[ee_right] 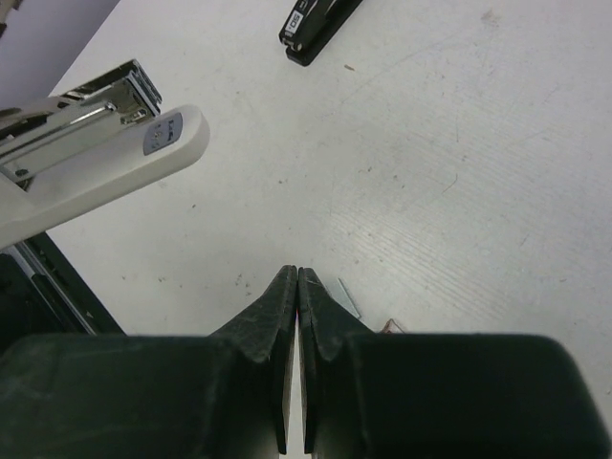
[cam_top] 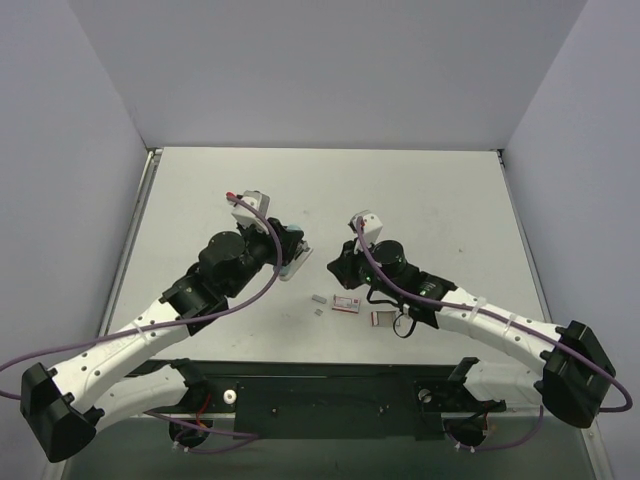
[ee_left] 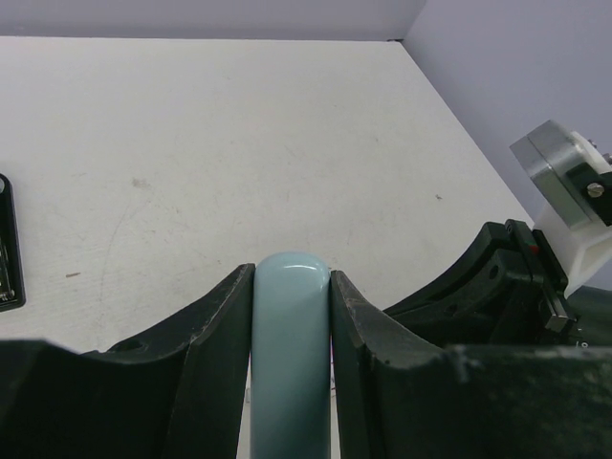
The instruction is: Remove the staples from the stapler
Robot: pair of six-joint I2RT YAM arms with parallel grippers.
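My left gripper (cam_top: 287, 248) is shut on a pale blue-white stapler (ee_left: 291, 354), held above the table; the jaws press on both its sides. In the right wrist view the stapler (ee_right: 105, 158) hangs open, its chrome magazine (ee_right: 86, 105) above the white arm. My right gripper (ee_right: 298, 278) is shut with nothing seen between its fingers, just right of the stapler (cam_top: 297, 262). A short silver staples strip (ee_right: 350, 297) lies on the table beside the right fingertips, partly hidden. It shows as a small grey piece (cam_top: 319, 298) in the top view.
A small red-and-white box (cam_top: 346, 304) and a small grey-framed box (cam_top: 382, 319) lie near the front middle. A black stapler (ee_right: 320, 24) lies further out; it also shows in the left wrist view (ee_left: 8, 244). Grey walls surround the table (cam_top: 420, 190).
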